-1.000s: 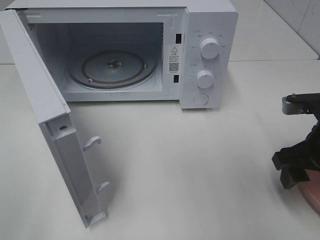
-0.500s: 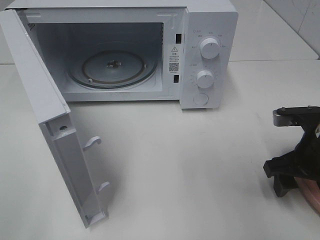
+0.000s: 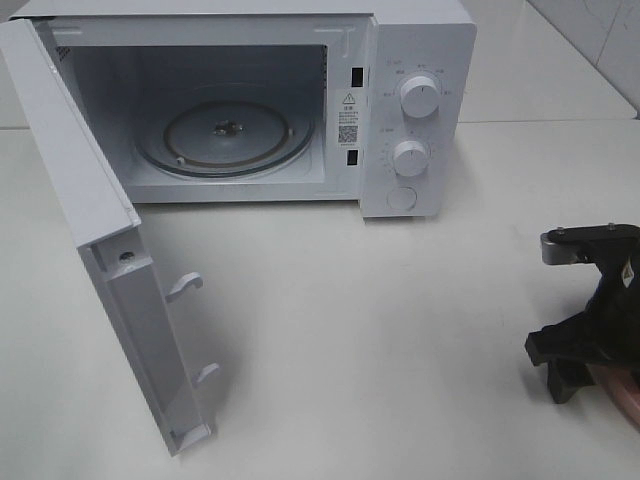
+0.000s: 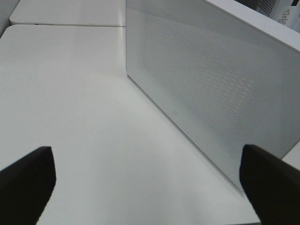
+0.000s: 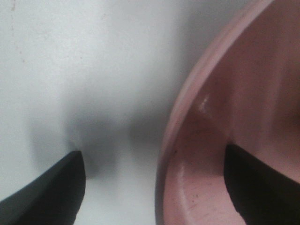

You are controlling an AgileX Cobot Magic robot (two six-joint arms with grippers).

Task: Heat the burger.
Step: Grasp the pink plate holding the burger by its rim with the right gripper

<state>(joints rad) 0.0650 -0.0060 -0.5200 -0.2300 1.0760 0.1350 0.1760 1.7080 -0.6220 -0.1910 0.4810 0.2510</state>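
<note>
The burger is out of view. A pink plate [image 5: 225, 140] shows only by its rim [image 3: 628, 398] at the right edge of the table. My right gripper [image 3: 585, 375] hangs low over that rim and is open [image 5: 154, 192]. One of its fingers [image 5: 47, 192] is outside over the table and the other finger [image 5: 262, 187] is inside the plate, with nothing gripped. My left gripper [image 4: 147, 187] is open and empty, close to the outer face of the microwave door [image 4: 211, 93]. It does not show in the exterior view.
The white microwave [image 3: 420, 100] stands at the back with its door [image 3: 110, 250] swung wide open toward the front left. Its glass turntable [image 3: 225, 135] is bare. Two knobs [image 3: 415, 125] sit on its right panel. White table [image 3: 380, 320] lies between microwave and plate.
My right gripper has sunk lower and shifted slightly left at the plate's rim. The microwave and its door have not moved.
</note>
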